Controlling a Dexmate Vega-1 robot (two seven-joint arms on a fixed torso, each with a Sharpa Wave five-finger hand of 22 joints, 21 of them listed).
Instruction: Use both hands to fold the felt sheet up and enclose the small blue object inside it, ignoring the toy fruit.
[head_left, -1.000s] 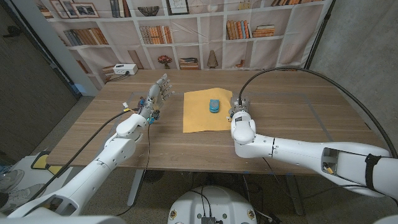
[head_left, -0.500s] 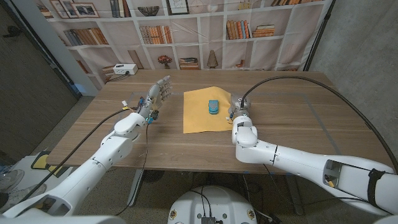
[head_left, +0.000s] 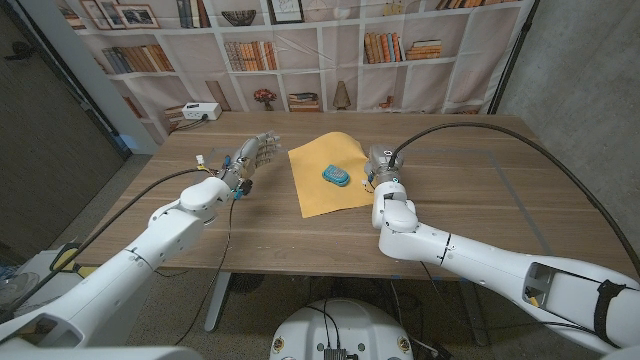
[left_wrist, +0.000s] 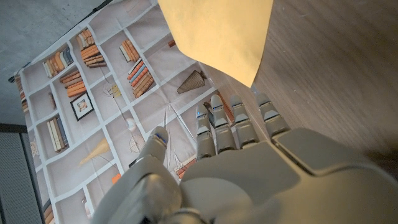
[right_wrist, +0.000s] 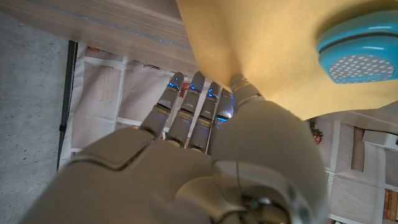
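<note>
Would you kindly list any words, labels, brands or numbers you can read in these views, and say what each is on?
None are readable.
Book spines on the bookshelf backdrop: too small and blurred.
Small blue object on the felt sheet: dotted patch, no lettering.
White box: no legible label.

Standing on a grey floor (head_left: 120, 190): a wooden table (head_left: 480, 190). Hanging behind it: a backdrop printed with bookshelves (head_left: 320, 50), books and framed pictures. Rising at right: a bare concrete wall (head_left: 580, 60). Sitting on the far left table corner: a white box (head_left: 200, 111).
</note>
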